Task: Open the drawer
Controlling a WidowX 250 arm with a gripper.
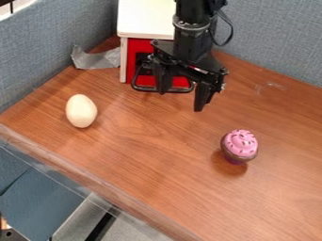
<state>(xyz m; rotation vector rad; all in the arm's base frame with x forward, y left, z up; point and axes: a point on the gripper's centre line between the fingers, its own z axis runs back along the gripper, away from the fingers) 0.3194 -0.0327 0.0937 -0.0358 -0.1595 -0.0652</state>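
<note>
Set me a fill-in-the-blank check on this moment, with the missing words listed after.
The front of the drawer is coloured ____.
The tool is not shut but ____.
The cupcake is topped with ____ frosting.
In the camera view, the egg lies toward the ____ edge, opposite the cupcake's side.

Missing words: red; open; pink; left.

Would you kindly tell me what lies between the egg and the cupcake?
Just bare table lies between the egg and the cupcake, in the camera view.
</note>
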